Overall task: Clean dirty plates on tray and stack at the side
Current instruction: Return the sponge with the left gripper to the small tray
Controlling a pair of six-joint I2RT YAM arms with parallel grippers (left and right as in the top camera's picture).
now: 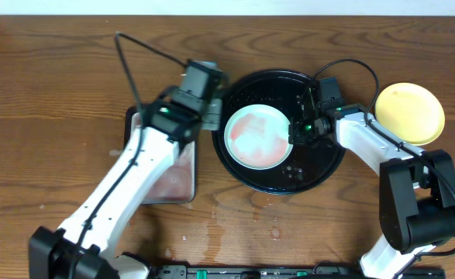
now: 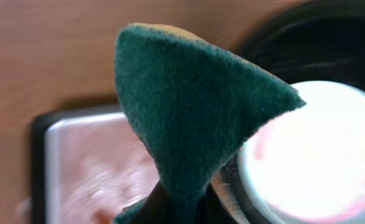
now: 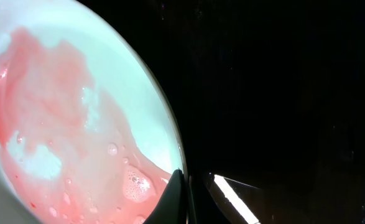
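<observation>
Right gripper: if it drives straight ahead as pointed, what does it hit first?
The mint-green plate. The right gripper is shut right at its rim, seemingly already pinching it, over the black tray. Whether it actually has contact is hard to judge.

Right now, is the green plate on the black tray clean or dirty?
Dirty. The plate on the tray carries a pinkish-red film over most of its face, with bubbles in the right wrist view.

Wooden table (image 1: pixel 49 93), round black tray (image 1: pixel 314 167), yellow plate (image 1: pixel 409 114), rectangular tray (image 1: pixel 177 180) resting on it
</observation>
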